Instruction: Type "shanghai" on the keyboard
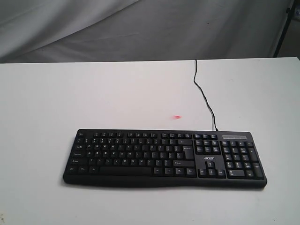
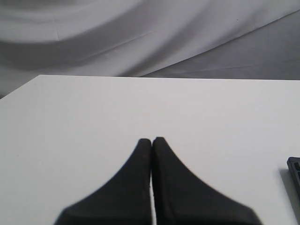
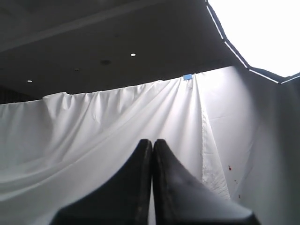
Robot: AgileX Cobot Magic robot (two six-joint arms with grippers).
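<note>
The keyboard (image 1: 164, 157) lies flat and untouched on the white desk (image 1: 93, 98), while the left end effector (image 2: 151, 139) and the right end effector (image 3: 152, 140) are both clenched on nothing, probably so each makes one narrow tip for pressing single keys.

Matt black plastic keyboard (image 1: 164, 158) on smooth white table (image 1: 93, 93)
</note>
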